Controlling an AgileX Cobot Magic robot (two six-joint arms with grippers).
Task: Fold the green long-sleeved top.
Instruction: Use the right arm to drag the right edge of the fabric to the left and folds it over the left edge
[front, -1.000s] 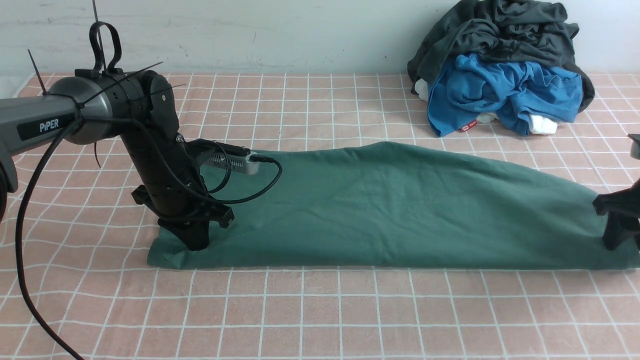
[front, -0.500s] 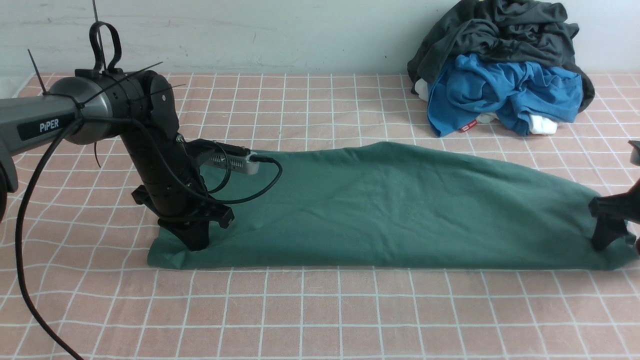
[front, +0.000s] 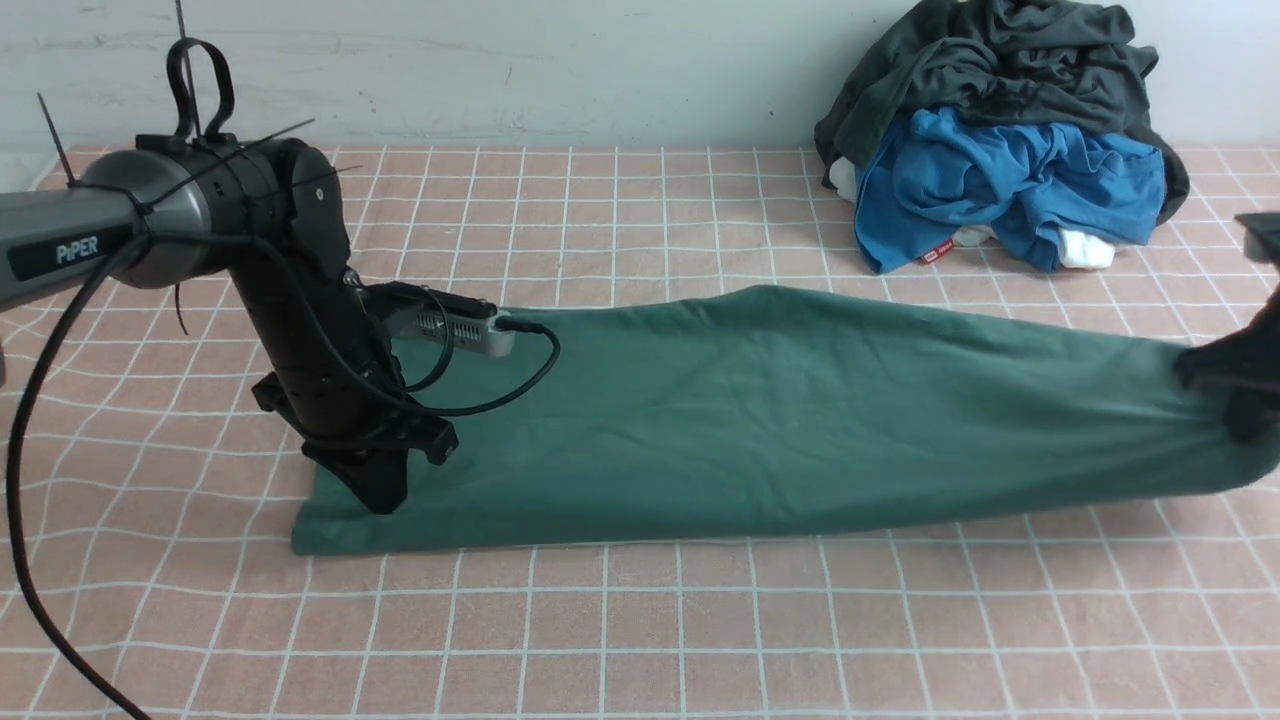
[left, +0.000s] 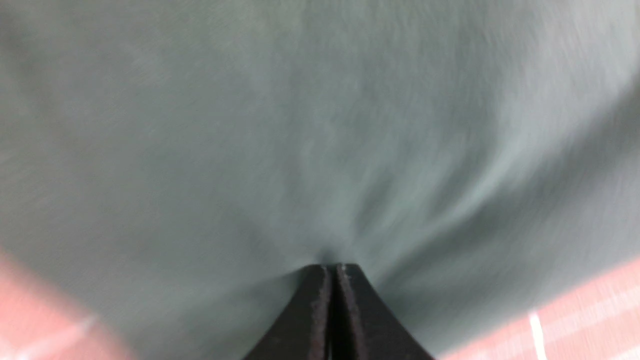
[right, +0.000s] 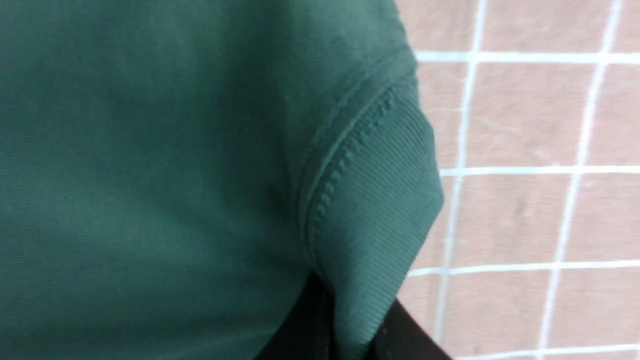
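Green long-sleeved top (front: 780, 420) lies as a long folded band across table (front: 640, 640), L to R. Left tool (front: 378, 497): jaws together, pressing on cloth nr top's front-left corner, down at table level. Right tool (front: 1240, 415): clamped on ribbed cuff (right: 380, 200) at top's far R end, which is lifted off the table.

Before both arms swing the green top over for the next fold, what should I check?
1. Left end effector shut on the top, left end: no.
2. Right end effector shut on the cuff: ok.
3. Right end of top raised off the tablecloth: ok.
4. Top apart from the clothes pile: ok.
5. Layers underneath lying flat: cannot tell.
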